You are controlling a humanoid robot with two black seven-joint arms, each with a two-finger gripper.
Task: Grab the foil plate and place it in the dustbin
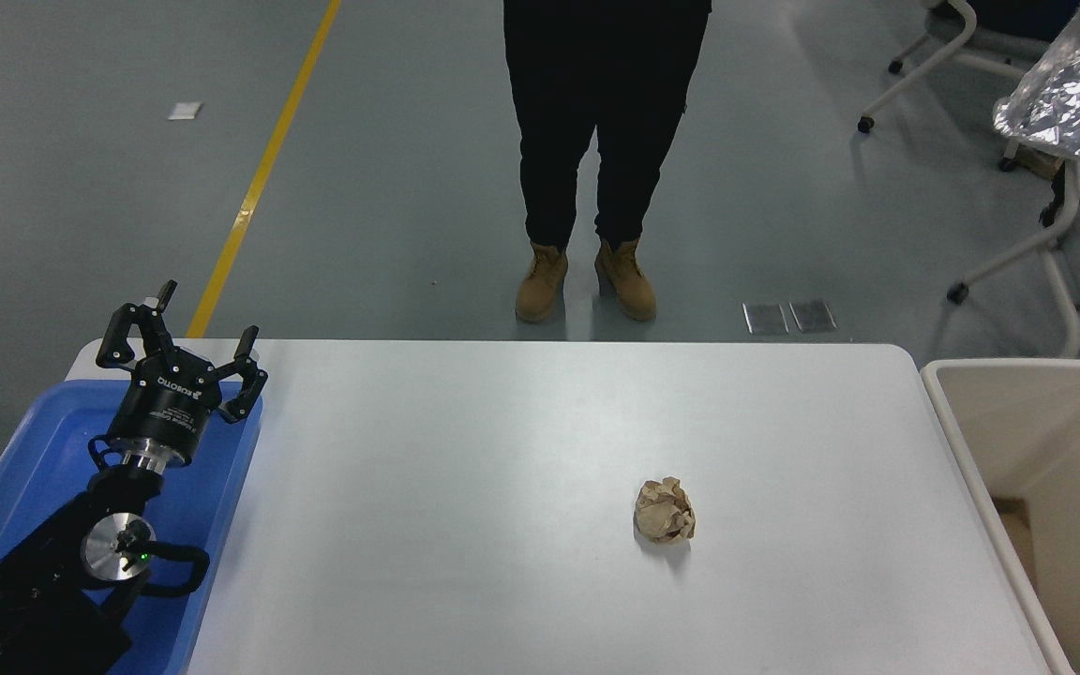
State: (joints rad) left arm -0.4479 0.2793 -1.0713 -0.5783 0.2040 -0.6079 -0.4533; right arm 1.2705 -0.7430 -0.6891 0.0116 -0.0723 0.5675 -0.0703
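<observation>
The shiny crinkled foil plate [1079, 94] hangs high in the air at the top right corner, well above the table and partly cut off by the picture's right edge. The right gripper that carried it is out of view. The cream-beige dustbin [962, 441] stands at the table's right end, below the plate. My left gripper [179, 345] is parked open and empty over the blue tray at the lower left.
A small crumpled brown paper ball [663, 510] lies on the white table [502, 487] right of the middle. A blue tray [24, 469] sits at the left edge. A person in black trousers and tan boots [587, 277] stands at the far side. Chair legs [1056, 234] stand at the upper right.
</observation>
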